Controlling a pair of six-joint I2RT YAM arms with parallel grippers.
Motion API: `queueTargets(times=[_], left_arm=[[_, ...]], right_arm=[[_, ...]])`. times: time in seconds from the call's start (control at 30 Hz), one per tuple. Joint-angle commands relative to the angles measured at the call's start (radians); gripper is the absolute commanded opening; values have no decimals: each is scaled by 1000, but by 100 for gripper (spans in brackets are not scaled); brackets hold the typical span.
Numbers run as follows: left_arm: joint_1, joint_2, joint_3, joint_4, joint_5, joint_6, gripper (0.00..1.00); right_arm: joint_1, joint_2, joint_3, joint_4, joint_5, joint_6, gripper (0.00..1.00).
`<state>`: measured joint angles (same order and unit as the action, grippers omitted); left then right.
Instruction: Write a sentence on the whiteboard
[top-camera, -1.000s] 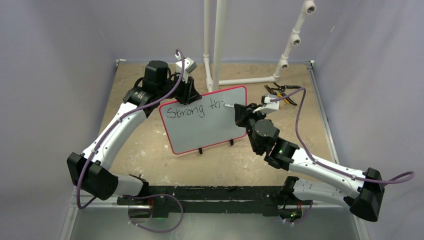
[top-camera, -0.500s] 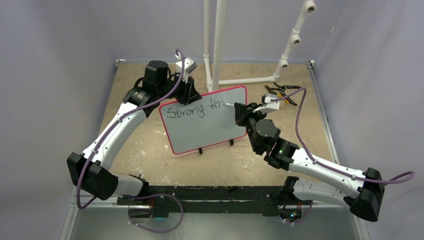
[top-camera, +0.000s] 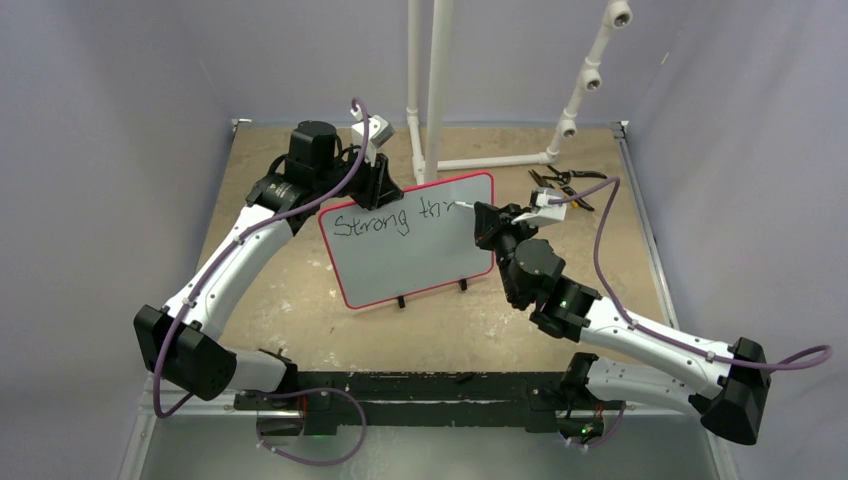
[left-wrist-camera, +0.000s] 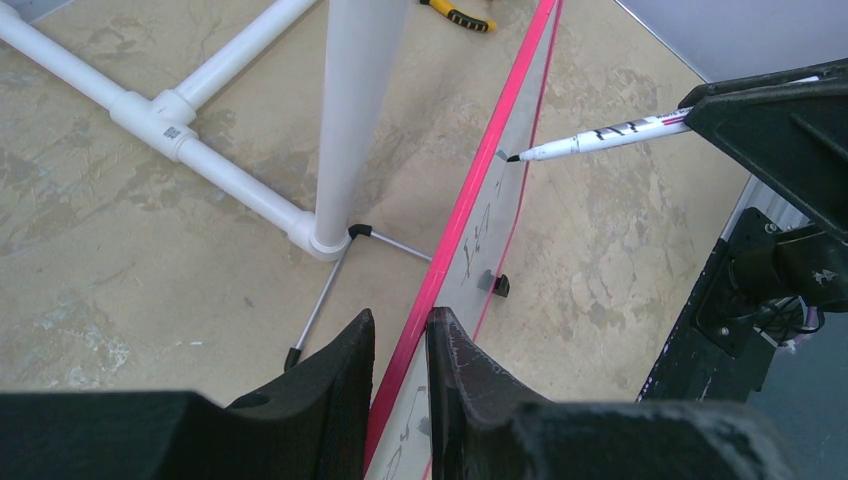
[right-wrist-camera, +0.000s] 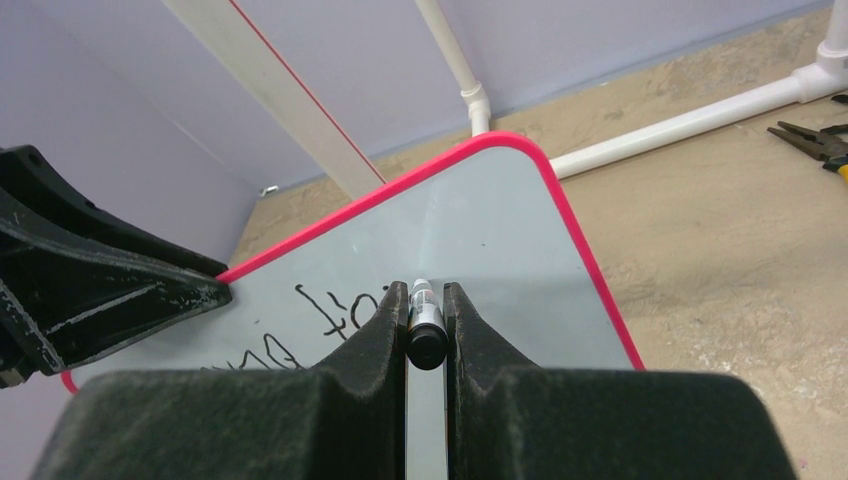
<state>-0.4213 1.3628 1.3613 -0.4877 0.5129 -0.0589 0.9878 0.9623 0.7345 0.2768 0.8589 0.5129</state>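
Note:
The whiteboard (top-camera: 415, 250), pale with a red border, stands upright on two small black feet in the middle of the table. The sentence (top-camera: 390, 218) reads "Strong thr" in black along the top line. My left gripper (top-camera: 383, 188) is shut on the board's top edge (left-wrist-camera: 480, 170), one finger (left-wrist-camera: 350, 375) on each side. My right gripper (top-camera: 487, 218) is shut on a black-and-white marker (right-wrist-camera: 424, 320). The marker tip (left-wrist-camera: 514, 157) sits at the board's face just right of the last letter. The board (right-wrist-camera: 490, 220) fills only part of the right wrist view.
A white PVC pipe frame (top-camera: 435, 90) rises behind the board, its base tubes (left-wrist-camera: 190, 140) running along the table. Pliers with yellow and black handles (top-camera: 560, 185) lie at the back right. Purple-grey walls close in the table on three sides.
My right gripper has shifted a little right and up along the board, and the last letter has gained a stroke. The left gripper and the board have not moved.

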Motion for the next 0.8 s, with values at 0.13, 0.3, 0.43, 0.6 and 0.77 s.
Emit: queueTargets(times=[0.13,0.3,0.43,0.6,0.77], left_arm=[[-2,4,-10,-45,-22,-13,0],[-2,5,-12,-47,-36,-16,0],[-2,6,-14,-44,-36,-16,0],[-2,8,-12,-43,-30,-16,0],[-2,10,-11,-41,-24,-15,0]], right_arm=[[-3,-39,8,11,46,15,0],[-3,-84,-16,26,29,4,0],[-3,-83,-14,-10,32,27,0],[-3,-56,-3,-19,31,31,0],[-3,-42,0,3,43,21,0]])
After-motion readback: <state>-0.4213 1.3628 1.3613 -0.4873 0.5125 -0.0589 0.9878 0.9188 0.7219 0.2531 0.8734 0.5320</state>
